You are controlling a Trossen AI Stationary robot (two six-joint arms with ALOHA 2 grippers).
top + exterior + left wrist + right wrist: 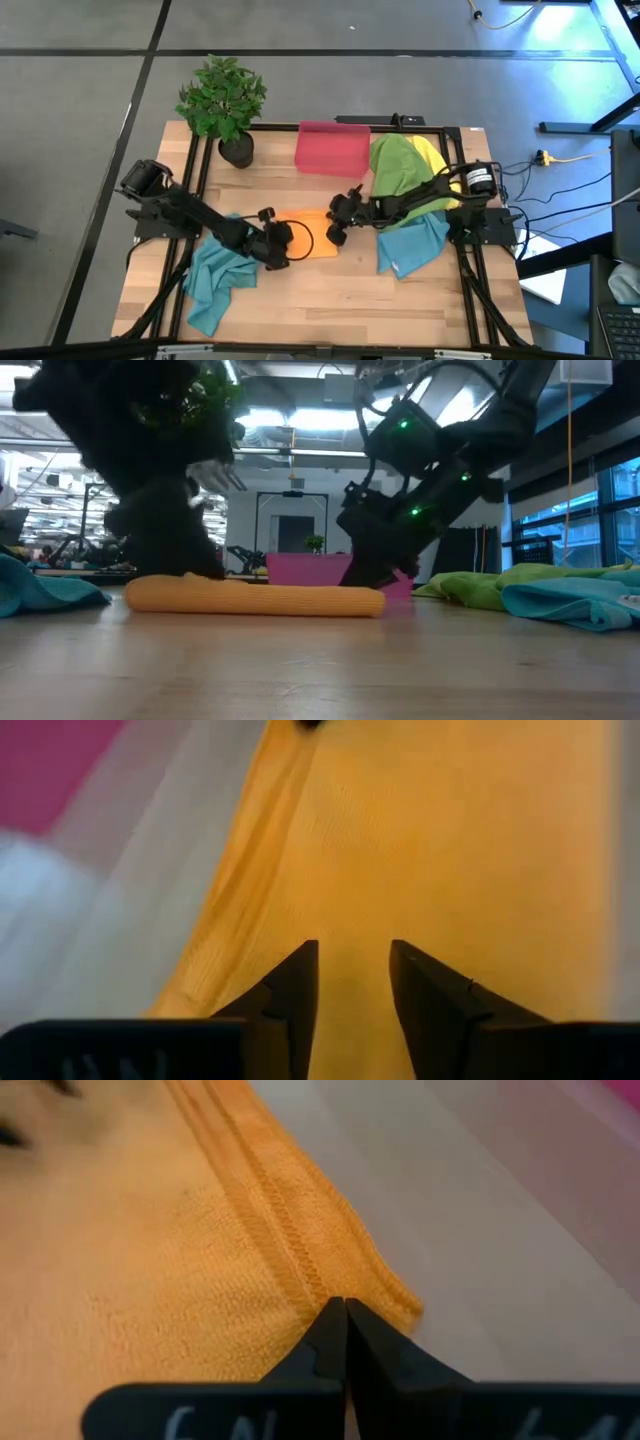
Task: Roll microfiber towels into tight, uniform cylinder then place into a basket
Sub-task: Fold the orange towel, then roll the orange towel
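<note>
Two grippers on orange towel [305, 238]; right gripper [345, 1320] pinching its hem

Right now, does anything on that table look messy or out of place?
Yes. Only the orange towel lies flat; a teal towel sits crumpled at the left, and the green towel is heaped on others beside the still-empty basket.

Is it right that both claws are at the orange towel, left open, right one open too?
Not quite. The right claw is shut, pinching the orange towel at its hemmed corner, as the right wrist view shows. The left claw is open over the towel.
</note>
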